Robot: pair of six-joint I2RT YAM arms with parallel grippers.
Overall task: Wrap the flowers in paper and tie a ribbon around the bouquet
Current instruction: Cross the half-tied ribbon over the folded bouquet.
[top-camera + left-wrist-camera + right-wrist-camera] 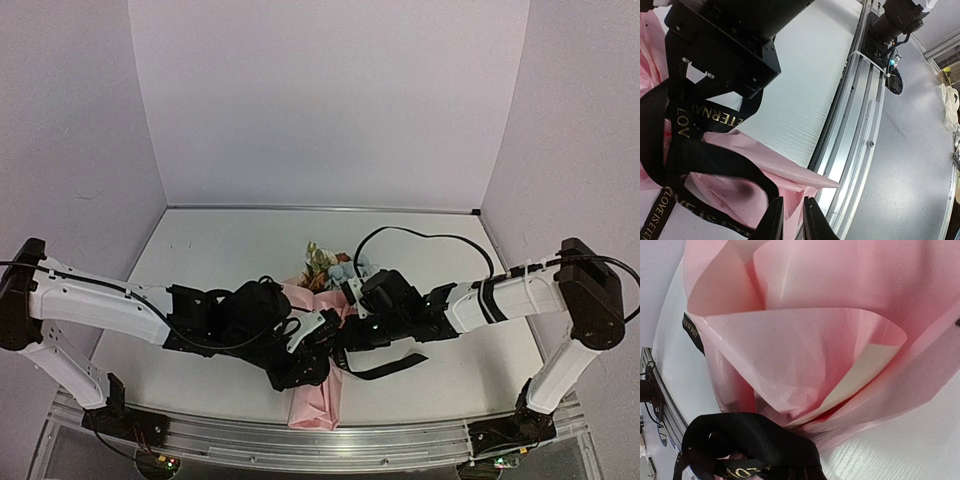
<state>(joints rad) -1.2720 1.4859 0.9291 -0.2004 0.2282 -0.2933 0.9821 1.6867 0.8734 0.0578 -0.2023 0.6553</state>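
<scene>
The bouquet lies mid-table as a pink paper (315, 405) cone with its narrow end toward the near edge. The flowers (328, 262) show at its far, wide end. Both arms meet over its middle. My left gripper (308, 374) hovers at the cone's narrow end. Its fingers (772, 222) stand a narrow gap apart, with paper and rail seen behind the gap. The black lettered ribbon (705, 112) loops over the cone and passes beside the left finger. My right gripper (347, 338) is shut on the ribbon (755, 440) above the paper (805, 355). A loose ribbon end (392, 365) trails right.
An aluminium rail (400, 440) runs along the near table edge, close to the cone's tip, and shows beside the left fingers as rail (860, 125). The right arm's base (895, 20) is bolted to it. A black cable (420, 235) arcs behind the right arm. White walls enclose the table.
</scene>
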